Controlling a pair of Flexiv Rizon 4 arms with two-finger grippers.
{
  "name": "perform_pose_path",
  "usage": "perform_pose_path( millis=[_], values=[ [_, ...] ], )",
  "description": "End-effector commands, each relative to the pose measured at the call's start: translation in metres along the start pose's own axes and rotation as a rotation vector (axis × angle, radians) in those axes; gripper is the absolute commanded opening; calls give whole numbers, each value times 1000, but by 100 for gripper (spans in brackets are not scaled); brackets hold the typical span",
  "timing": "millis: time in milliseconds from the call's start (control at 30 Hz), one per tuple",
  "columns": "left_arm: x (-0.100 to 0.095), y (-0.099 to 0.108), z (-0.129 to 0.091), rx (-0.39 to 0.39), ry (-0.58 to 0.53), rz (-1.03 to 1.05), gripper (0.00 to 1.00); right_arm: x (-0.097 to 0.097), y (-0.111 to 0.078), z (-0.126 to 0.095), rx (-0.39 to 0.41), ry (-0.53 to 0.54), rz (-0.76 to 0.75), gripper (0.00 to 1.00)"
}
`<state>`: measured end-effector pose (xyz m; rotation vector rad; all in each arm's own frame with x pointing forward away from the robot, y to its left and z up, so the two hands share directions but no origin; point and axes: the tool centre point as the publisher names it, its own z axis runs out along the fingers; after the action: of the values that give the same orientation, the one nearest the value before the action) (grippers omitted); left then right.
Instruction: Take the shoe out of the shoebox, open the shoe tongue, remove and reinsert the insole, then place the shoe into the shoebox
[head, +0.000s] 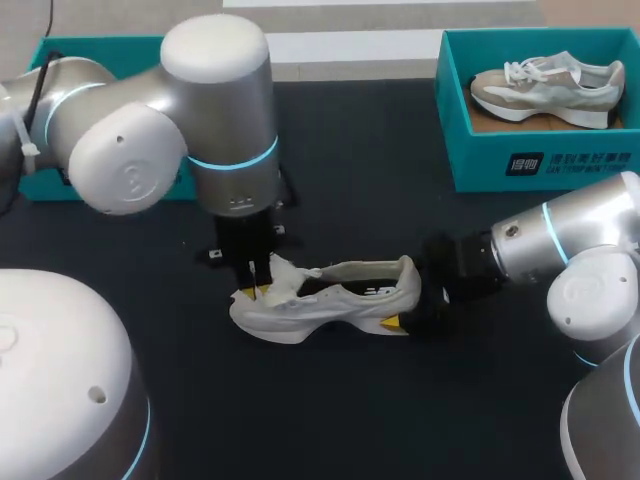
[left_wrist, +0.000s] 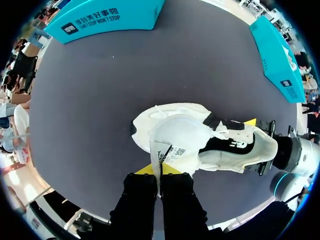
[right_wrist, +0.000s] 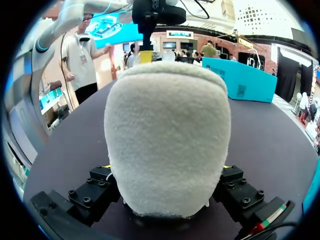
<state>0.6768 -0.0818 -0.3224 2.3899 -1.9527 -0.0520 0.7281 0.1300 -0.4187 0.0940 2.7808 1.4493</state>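
Shoe (right_wrist: 167, 140), heel-first, hides clamping right jaws' tips.

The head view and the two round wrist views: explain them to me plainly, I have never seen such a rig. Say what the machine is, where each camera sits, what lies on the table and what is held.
This is a robot with two arms, each ending in a two-fingered gripper. The head view looks down from above and behind; each round picture comes from a camera on one wrist. On the dark table sits a white shoe. The left gripper pinches its tongue; the right gripper clamps its heel, which fills the right wrist view. A teal shoebox at the far right holds a second shoe.
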Motion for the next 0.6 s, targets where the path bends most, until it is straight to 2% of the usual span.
perform_pose_path(
  millis=[33, 400, 433, 467, 533, 600],
  values=[
    [-13, -1, 9, -12, 69, -29, 0, 0, 0, 0, 5, -2, 2, 0],
    [-24, -17, 45, -109, -2, -132, 0, 0, 0, 0, 5, -2, 2, 0],
    [-25, -18, 47, -117, -22, -142, 18, 0, 0, 0, 5, -2, 2, 0],
    [-26, -18, 48, -119, -17, -145, 31, 0, 0, 0, 5, -2, 2, 0],
    [-29, -17, 50, -130, -19, -162, 33, 0, 0, 0, 5, -2, 2, 0],
    [-33, -16, 51, -136, -13, -177, 40, 0, 0, 0, 5, -2, 2, 0]
  ],
)
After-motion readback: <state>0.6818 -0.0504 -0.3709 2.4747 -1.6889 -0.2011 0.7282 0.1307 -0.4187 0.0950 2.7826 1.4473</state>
